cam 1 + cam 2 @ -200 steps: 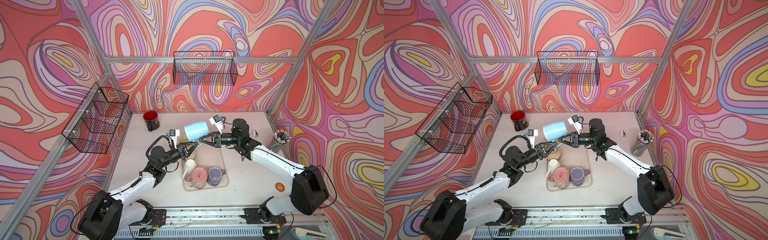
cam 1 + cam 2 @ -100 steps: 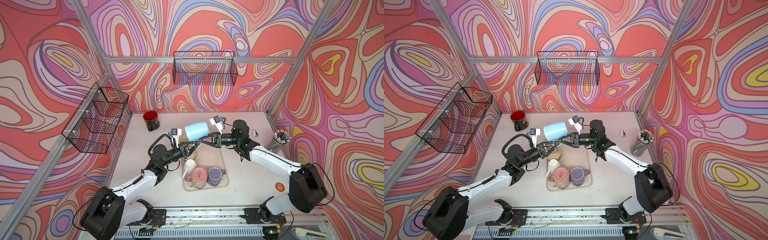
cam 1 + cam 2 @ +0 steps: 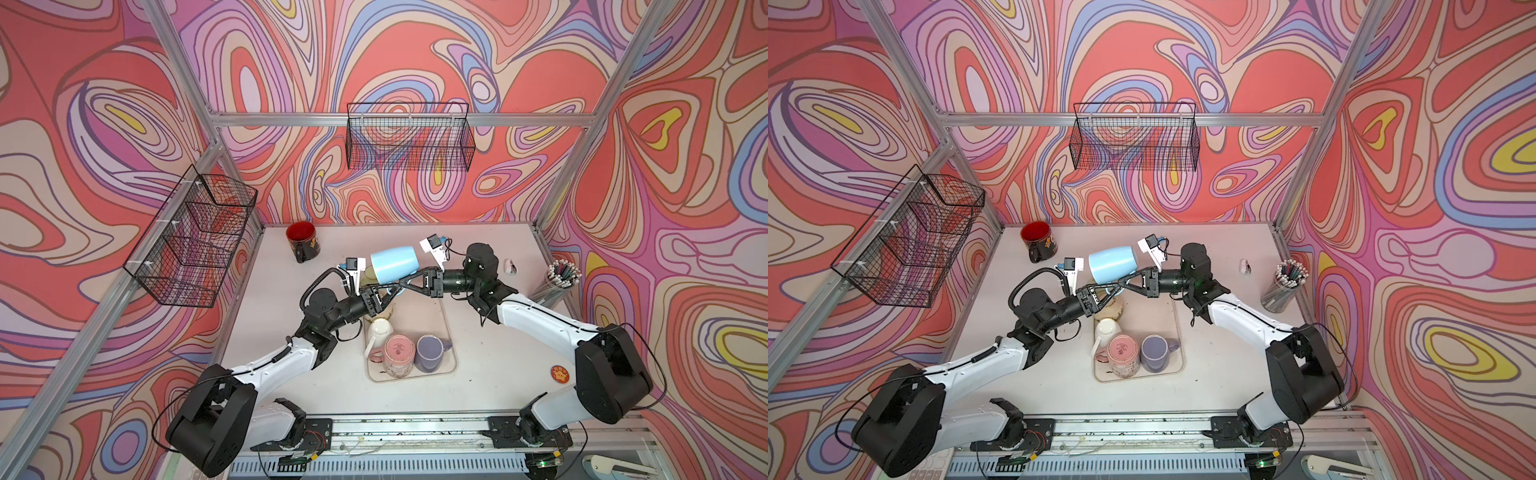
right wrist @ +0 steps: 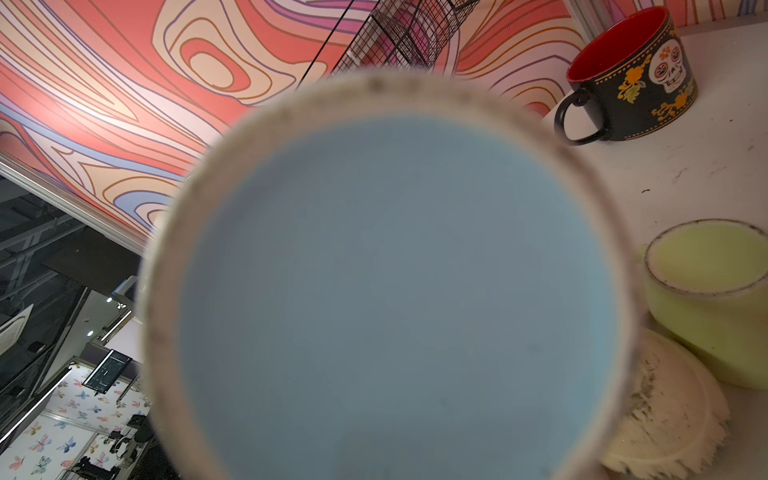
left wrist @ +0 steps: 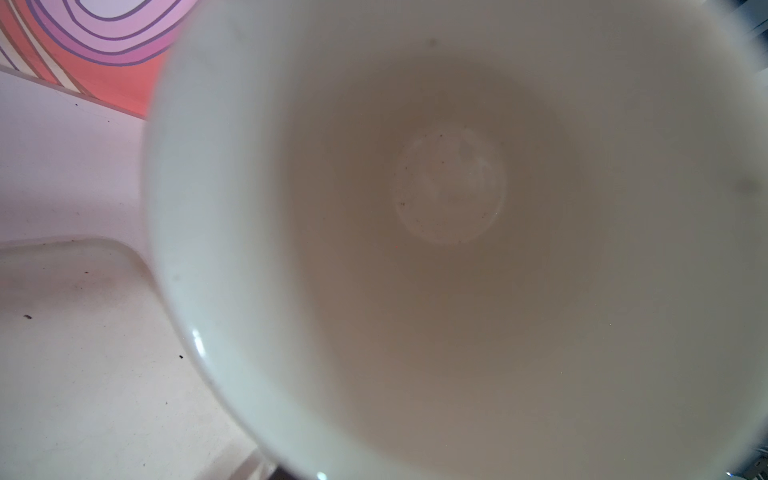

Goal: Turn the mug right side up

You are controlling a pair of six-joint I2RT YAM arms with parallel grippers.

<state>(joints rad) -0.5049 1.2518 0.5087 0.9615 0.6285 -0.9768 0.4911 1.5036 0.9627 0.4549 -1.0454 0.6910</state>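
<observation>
Hanging in mid-air, the blue mug [image 3: 394, 262] [image 3: 1112, 262] lies on its side in both top views, mouth to the left, base to the right, above the far end of the tray [image 3: 452, 332]. And look, the right gripper [image 3: 401, 286] reaches in from the right, jaws clamped on the mug's handle underneath. The left gripper [image 3: 384, 291] meets it tip to tip from the left, right below the mug's rim; whether its jaws are apart or together, I can't tell from up here. On the tray's near end sit a white mug [image 3: 380, 328], a pink mug [image 3: 399, 353] and a purple mug [image 3: 430, 351]. A red-and-black mug [image 3: 302, 243] stands upright at the far left of the table [image 3: 498, 374].

Over to the left wrist camera: the blue mug [image 5: 449, 187] shows its pale inside and fills nearly everything, a tray [image 5: 62, 257] corner beside it. The jaws are out of frame.

Right wrist camera now: the blue mug [image 4: 395, 291] presents its base and blocks the middle. Past it are the red-and-black mug [image 4: 631, 79] and a yellow-green mug [image 4: 706, 299].
</observation>
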